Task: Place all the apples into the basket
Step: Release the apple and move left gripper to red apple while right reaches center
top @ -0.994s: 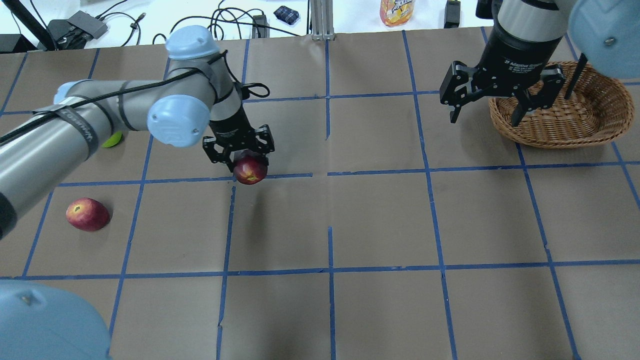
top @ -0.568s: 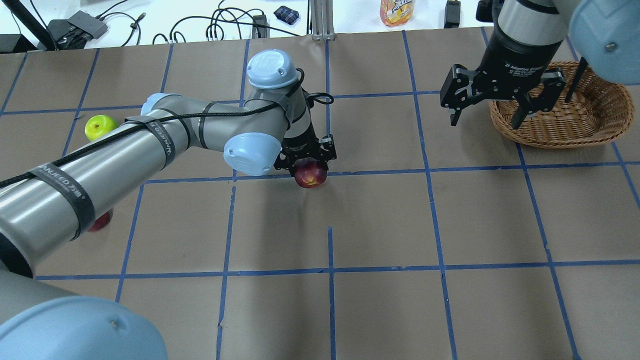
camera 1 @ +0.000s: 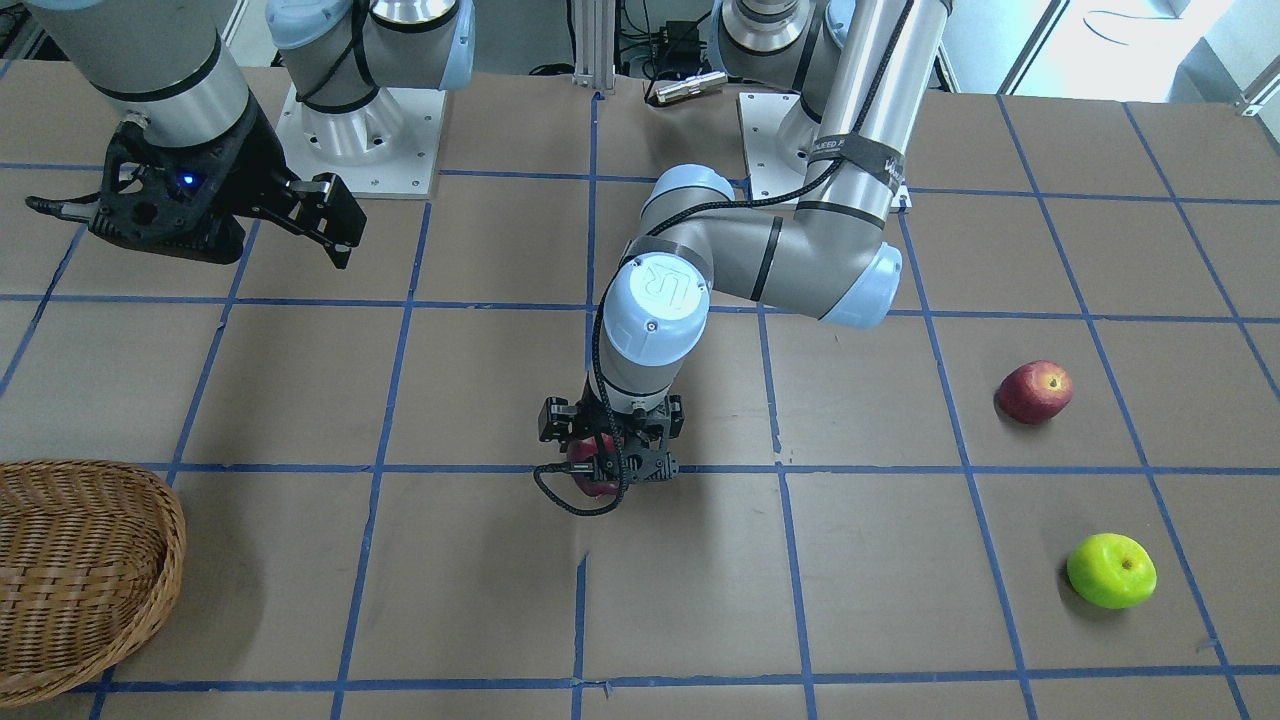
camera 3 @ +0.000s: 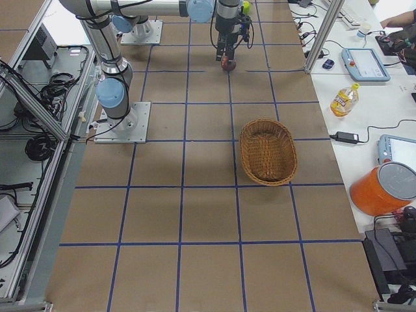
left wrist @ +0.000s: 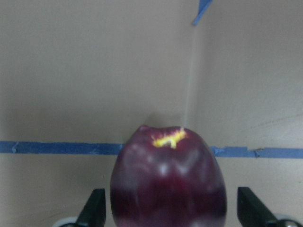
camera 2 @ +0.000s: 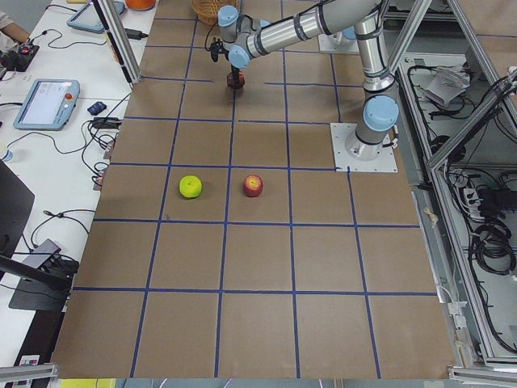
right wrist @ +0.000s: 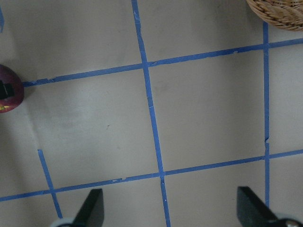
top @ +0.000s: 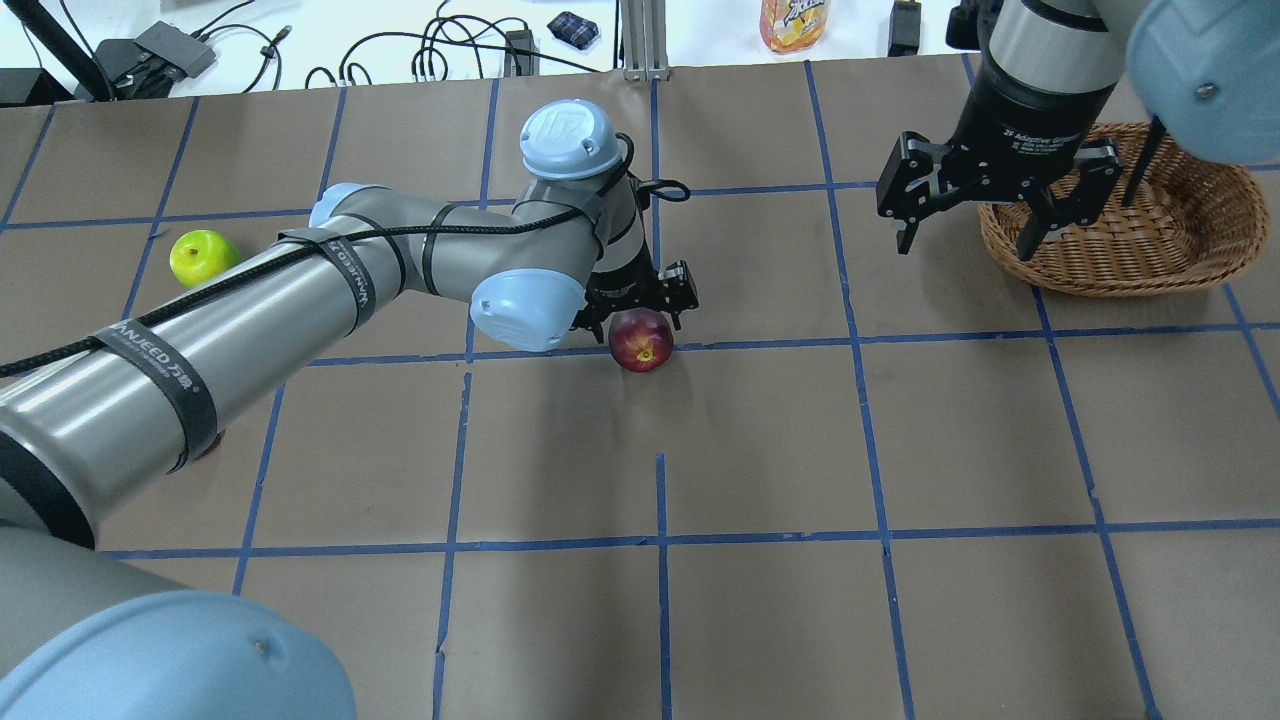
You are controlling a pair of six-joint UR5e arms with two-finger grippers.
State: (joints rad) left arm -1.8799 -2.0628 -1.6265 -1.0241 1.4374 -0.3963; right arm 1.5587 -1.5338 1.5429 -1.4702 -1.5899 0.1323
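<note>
The dark maroon apple rests on the table on a blue tape line near the middle. My left gripper is low over it. In the left wrist view the apple sits between the fingers, which are spread wide with a gap on each side, so the gripper is open. The red apple and the lime green apple lie on the table far over on my left side. The wicker basket is at the far right and holds nothing that I can see. My right gripper hangs open and empty beside the basket's left rim.
In the overhead view my left arm stretches across the left half of the table and hides the red apple. Cables, a juice bottle and other gear lie beyond the far edge. Blue tape lines grid the brown table cover.
My left arm has swung right with the maroon apple, from left of centre to the middle. Its fingers now stand apart from the apple. The right gripper has barely shifted.
</note>
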